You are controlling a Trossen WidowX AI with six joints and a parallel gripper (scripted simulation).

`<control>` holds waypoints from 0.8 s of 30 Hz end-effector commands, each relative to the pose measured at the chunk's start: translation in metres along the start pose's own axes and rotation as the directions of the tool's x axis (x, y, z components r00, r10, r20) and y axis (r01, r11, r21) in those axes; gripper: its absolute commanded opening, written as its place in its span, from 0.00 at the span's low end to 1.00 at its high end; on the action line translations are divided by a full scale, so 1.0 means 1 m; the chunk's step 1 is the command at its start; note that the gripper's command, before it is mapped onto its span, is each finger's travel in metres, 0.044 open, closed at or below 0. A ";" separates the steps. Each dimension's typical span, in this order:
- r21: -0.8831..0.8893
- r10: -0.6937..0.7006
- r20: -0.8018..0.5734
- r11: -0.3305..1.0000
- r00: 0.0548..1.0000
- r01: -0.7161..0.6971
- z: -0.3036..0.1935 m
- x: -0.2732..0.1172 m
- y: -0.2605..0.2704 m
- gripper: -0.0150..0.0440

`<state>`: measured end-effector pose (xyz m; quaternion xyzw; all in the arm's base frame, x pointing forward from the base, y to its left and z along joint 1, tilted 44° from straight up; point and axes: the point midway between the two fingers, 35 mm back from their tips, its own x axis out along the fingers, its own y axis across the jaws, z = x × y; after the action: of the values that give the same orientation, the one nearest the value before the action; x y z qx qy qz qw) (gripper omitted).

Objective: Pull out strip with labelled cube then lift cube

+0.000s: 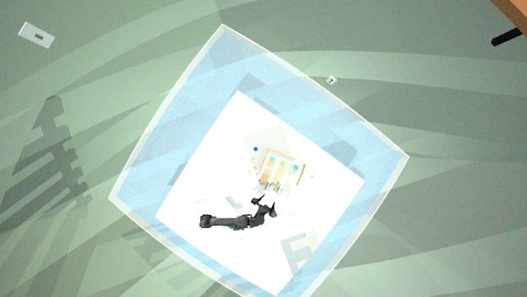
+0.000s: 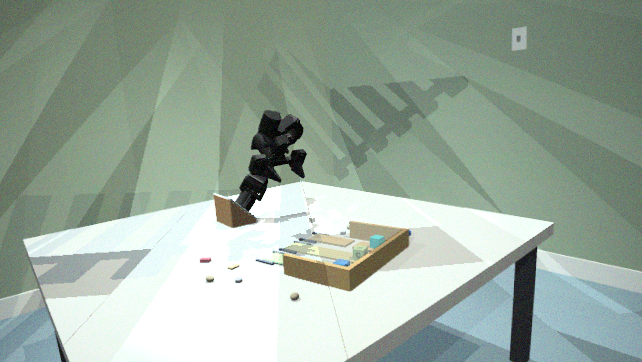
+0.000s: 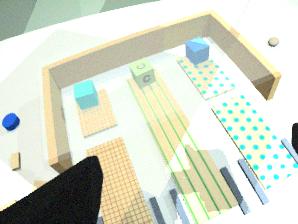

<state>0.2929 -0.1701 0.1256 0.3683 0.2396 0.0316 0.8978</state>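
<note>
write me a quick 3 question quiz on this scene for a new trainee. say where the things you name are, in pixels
1. True or false: the blue cube (image 1: 296, 167) (image 2: 341, 262) (image 3: 197, 50) bears the letter C.
2. Multiple choice: which strip runs in one piece?
a) the dotted one
b) the green-lined one
c) the grid-patterned one
3. Fill in: the gripper (image 1: 268, 202) (image 2: 292, 179) has its jaws ____, with nothing between them.

Key: 1 false; 2 b; 3 open
</note>
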 end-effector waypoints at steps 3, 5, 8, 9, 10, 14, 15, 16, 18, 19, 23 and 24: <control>0.009 0.004 -0.003 1.000 1.000 -0.004 -0.002 0.000 0.000 0.93; 0.009 0.004 -0.003 1.000 1.000 -0.004 -0.002 0.000 0.000 0.93; -0.001 -0.003 -0.061 1.000 0.998 0.002 0.000 0.012 -0.003 0.80; -0.010 -0.006 -0.101 1.000 0.995 0.005 0.001 0.019 -0.005 0.75; -0.019 -0.010 -0.142 1.000 0.990 0.007 0.001 0.027 -0.007 0.71; -0.064 -0.022 -0.311 0.998 0.950 0.002 -0.004 0.057 -0.013 0.53; -0.077 -0.024 -0.352 0.997 0.936 -0.004 -0.006 0.063 -0.015 0.49; -0.091 -0.026 -0.393 0.996 0.919 -0.011 -0.008 0.068 -0.017 0.44; -0.116 -0.027 -0.474 0.993 0.880 -0.032 -0.013 0.079 -0.019 0.35; -0.127 -0.026 -0.514 0.991 0.857 -0.046 -0.016 0.084 -0.020 0.31; -0.161 -0.016 -0.667 0.979 0.744 -0.124 -0.030 0.102 -0.022 0.25; -0.165 -0.011 -0.703 0.975 0.711 -0.148 -0.034 0.106 -0.022 0.25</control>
<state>0.3596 -0.1538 0.0649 0.2787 0.4826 0.1640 0.8140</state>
